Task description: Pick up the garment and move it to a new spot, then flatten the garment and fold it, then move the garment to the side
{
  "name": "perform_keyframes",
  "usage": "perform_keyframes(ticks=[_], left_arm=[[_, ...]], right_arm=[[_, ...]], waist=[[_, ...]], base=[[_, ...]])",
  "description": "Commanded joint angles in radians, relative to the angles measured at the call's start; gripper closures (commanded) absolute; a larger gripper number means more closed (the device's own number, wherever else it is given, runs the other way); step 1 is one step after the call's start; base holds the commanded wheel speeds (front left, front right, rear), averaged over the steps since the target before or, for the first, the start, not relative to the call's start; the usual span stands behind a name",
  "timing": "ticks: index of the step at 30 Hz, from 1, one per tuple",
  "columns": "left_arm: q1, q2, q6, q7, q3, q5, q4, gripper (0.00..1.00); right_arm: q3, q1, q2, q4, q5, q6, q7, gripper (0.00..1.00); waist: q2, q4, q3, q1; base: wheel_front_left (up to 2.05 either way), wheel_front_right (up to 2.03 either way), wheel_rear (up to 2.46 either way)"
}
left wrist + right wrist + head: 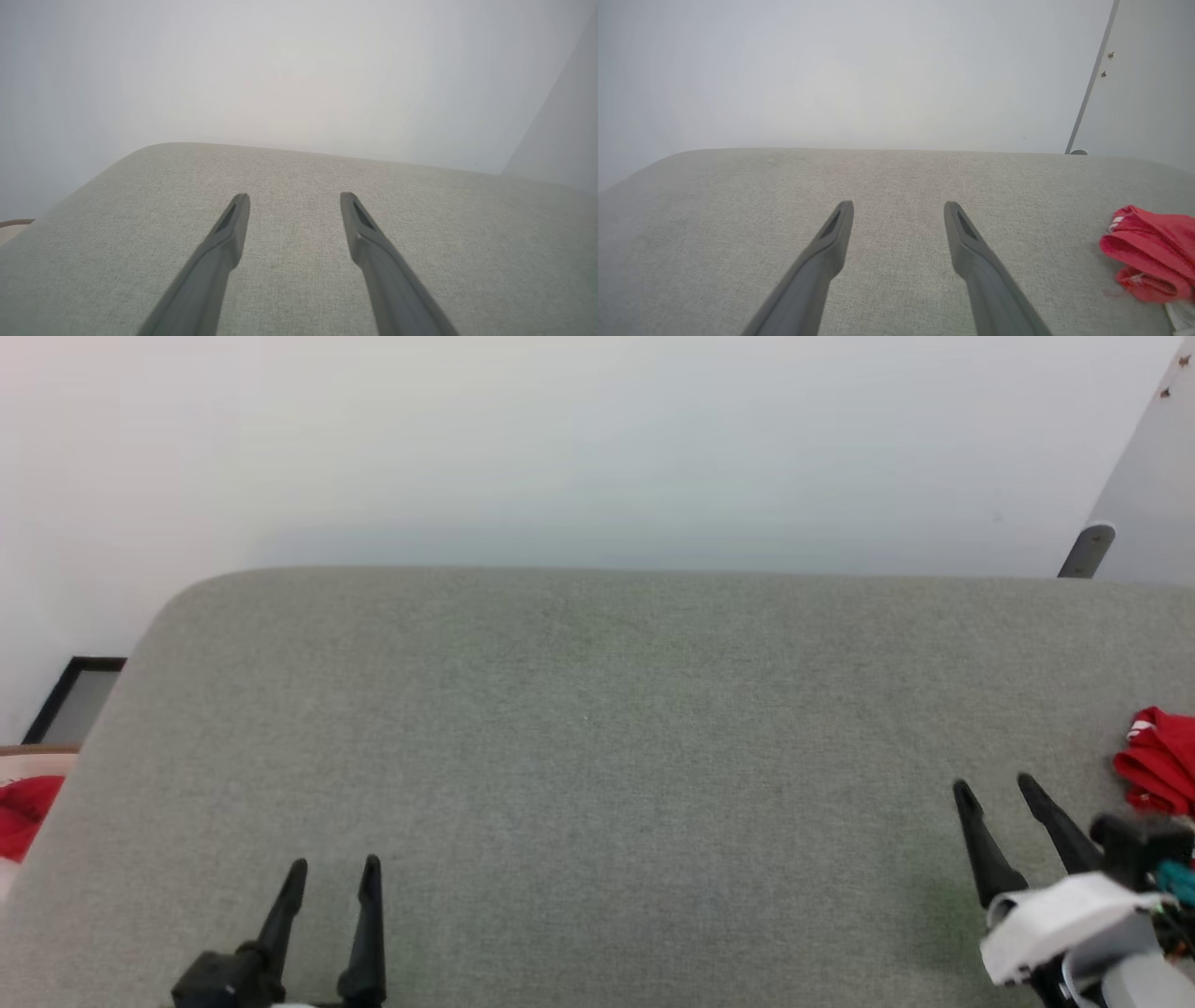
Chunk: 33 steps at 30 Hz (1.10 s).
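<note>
A: How do the 2 grippers stand?

B: The left gripper (pixel 335 863) has its 2 long dark fingers spread, with nothing between them. The right gripper (pixel 993 784) is the same: fingers parted and empty. Each finger is smooth matte plastic that tapers to a narrow tip, and both wrist views show a step below the tip on its inner face.

A: What lies under them?

B: A table top (pixel 597 709) covered in grey-green woven cloth with a fine, even grain. It is flat, and its far left corner is rounded. Both grippers point across it toward a plain pale wall (pixel 597 448).

A: Where is the garment?

B: The garment (pixel 1162 761) lies on the table top just to the right of the right gripper, near the fingers but not touching them. It is a bunched heap of soft bright red jersey in thick rolled folds. A bit of white shows at its upper left edge.

A: Anything by the left gripper?

B: Well off to its left, past the table's edge, lies a red cloth (pixel 23 812). Beyond that, a dark rectangular frame (pixel 75 695) stands by the wall.
</note>
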Motion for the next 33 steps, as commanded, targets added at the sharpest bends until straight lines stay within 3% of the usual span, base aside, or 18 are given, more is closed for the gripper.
perform_keyframes(ticks=[1,18,33], left_arm=[[0.018,-0.002,-0.003,0.000,-0.002,0.004,-0.011,0.00],[0.157,-0.020,-0.003,0.000,0.026,0.016,-0.135,0.00],[0.161,-0.031,-0.003,0.000,0.026,0.023,-0.142,0.00]], right_arm=[[-0.016,0.029,-0.004,-0.020,-0.013,-0.001,-0.005,0.00],[-0.213,0.327,0.061,-0.353,-0.103,-0.001,0.106,0.00],[-0.243,0.361,0.107,-0.453,-0.133,-0.001,0.152,0.00]], waist=[[0.0000,0.008,-0.009,0.0000],[0.0000,0.009,-0.010,0.0000],[0.0000,0.004,-0.009,0.0000]], base=[[0.00,0.00,0.00],[0.00,0.00,0.00],[0.00,0.00,0.00]])
